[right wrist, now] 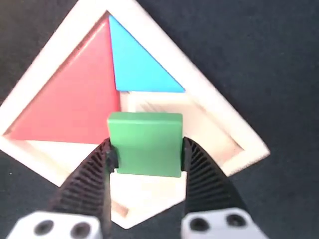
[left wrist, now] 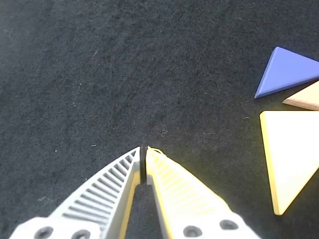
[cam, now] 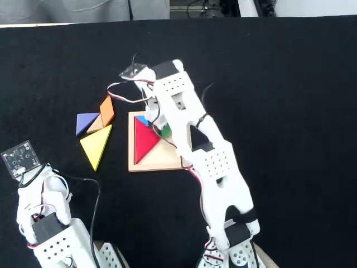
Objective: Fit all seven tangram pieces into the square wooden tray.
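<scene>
Tray (cam: 159, 163) sits mid-tabletop (cam: 290, 111), with its right side under the right arm. Two pieces are in it. The red triangle (cam: 146, 139) is along the tray's left side and the cyan triangle (cam: 141, 119) is in the far-left corner, edges touching. The rest of the tray floor is bare wood.

Green square (right wrist: 145, 143) is over that bare area, just beside red and cyan. Can't tell if it touches the floor. Right gripper (right wrist: 146, 152) has its fingers clamped on two opposite sides of the square.

Four pieces are loose on the tabletop left of the tray, in a tight cluster: yellow triangle (cam: 96, 145), purple triangle (cam: 85, 121), tan triangle (cam: 96, 124), orange piece (cam: 107, 110).

Left gripper (left wrist: 144, 149) has its fingers closed tip to tip. It is over bare tabletop, near the purple and yellow triangles but apart from them.
</scene>
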Available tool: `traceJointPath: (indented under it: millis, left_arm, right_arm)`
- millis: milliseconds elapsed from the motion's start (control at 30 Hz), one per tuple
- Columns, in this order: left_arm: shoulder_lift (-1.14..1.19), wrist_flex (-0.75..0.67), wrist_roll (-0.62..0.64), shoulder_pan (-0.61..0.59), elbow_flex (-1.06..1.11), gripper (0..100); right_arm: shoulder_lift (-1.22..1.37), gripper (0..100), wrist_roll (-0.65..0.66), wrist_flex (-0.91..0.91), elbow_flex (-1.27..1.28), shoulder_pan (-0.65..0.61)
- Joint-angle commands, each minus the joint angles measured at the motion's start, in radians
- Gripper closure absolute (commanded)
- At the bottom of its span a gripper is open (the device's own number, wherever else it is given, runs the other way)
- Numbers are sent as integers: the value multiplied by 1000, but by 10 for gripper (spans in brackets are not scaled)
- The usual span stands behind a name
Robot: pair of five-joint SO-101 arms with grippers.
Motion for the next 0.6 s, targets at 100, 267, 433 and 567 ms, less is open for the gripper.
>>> traceJointPath:
  millis: [100,267,433,567]
  left_arm:
    - [-5,5,-5,8,18,970]
    - [-5,5,-5,8,18,970]
    - [-5,5,-5,8,18,970]
    - [-5,5,-5,8,18,970]
  right_arm:
    - [62,979,-63,-21,-136,-31]
    - [93,979,-64,34,-234,-48]
    - [107,957,-115,38,-243,-61]
    - [111,825,-127,40,-243,-54]
